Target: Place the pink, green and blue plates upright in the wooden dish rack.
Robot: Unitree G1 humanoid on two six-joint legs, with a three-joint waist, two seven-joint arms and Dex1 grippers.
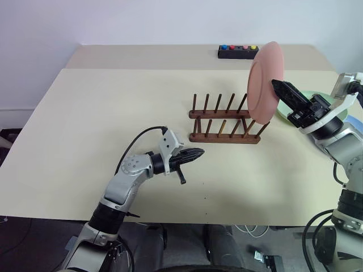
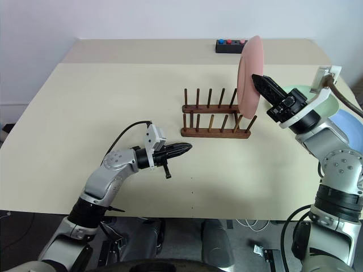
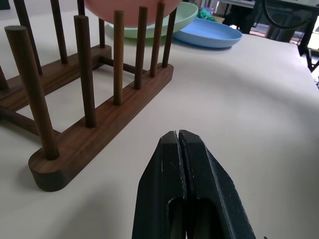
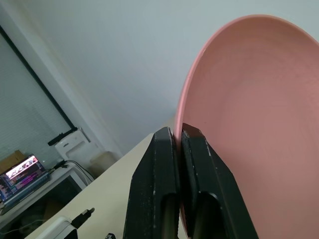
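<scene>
Our right claw [image 1: 279,89] pinches the round salmon-pink plate [image 1: 264,79] upright in the dark wooden pegged dish rack [image 1: 226,121]'s right end; next, we judge, release it between pegs. Left claw [image 1: 195,153] rests pressed together.

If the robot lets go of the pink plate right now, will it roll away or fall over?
Probably it would stay standing. The pink plate is held on edge by the right gripper between the pegs of the wooden dish rack, pinched only at its rim. Being round, it might roll without the pegs. It looks stiff and smooth, so it may slip.
</scene>
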